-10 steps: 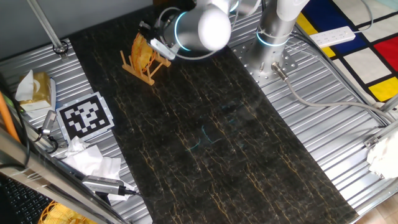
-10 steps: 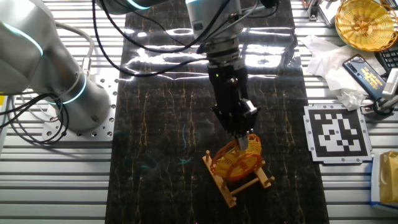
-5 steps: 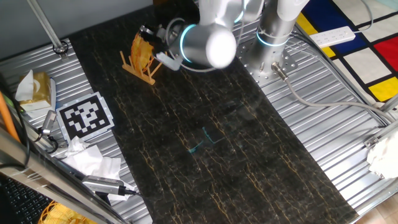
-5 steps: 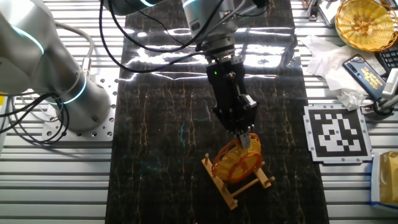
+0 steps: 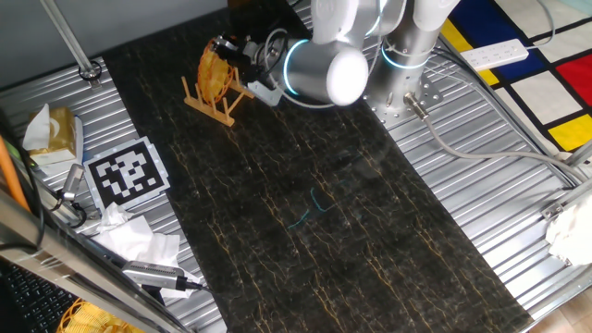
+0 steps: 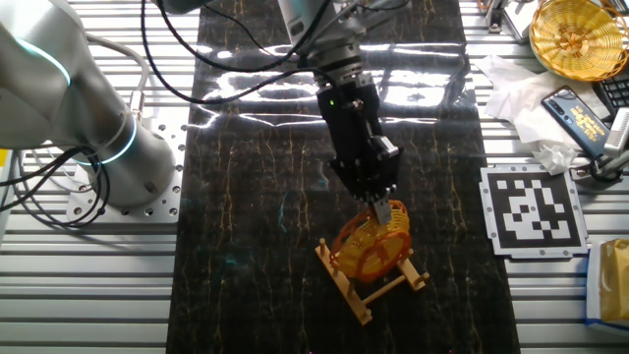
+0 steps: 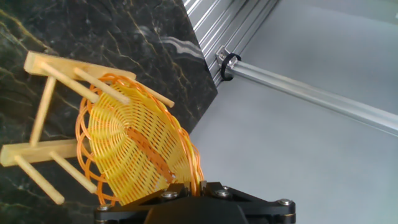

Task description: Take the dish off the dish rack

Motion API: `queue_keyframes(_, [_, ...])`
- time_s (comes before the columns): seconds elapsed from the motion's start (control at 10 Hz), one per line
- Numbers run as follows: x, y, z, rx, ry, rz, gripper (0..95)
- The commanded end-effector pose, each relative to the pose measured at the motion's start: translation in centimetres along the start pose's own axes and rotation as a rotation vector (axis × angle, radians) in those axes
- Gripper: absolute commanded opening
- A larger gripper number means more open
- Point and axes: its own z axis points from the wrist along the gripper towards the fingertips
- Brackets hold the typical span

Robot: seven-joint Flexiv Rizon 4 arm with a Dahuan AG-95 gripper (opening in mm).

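At the rack's upper end, the jaws (image 6: pixel 381 208) pinch the dish (image 6: pixel 371 246) rim — dish upright among the dish rack (image 6: pixel 366 291) pegs.

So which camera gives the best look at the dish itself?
The hand view: the dish is large, left of centre, weave and darker centre stripe clear, standing among the rack pegs. In both fixed views it is small, partly hidden by the gripper.

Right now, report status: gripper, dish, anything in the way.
Gripper shut on the wicker dish, gripping its top rim. Dish upright on edge between the pegs of the wooden dish rack. Nothing blocking above the rack.
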Motion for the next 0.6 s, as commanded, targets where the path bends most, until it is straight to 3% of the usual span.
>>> queue_keyframes(0.1, [0.0, 0.0, -0.2, 0.006, 0.01, 0.0, 0.0])
queue_keyframes(0.6, [0.4, -1.0, -0.9, 0.035, 0.024, -0.038, 0.0])
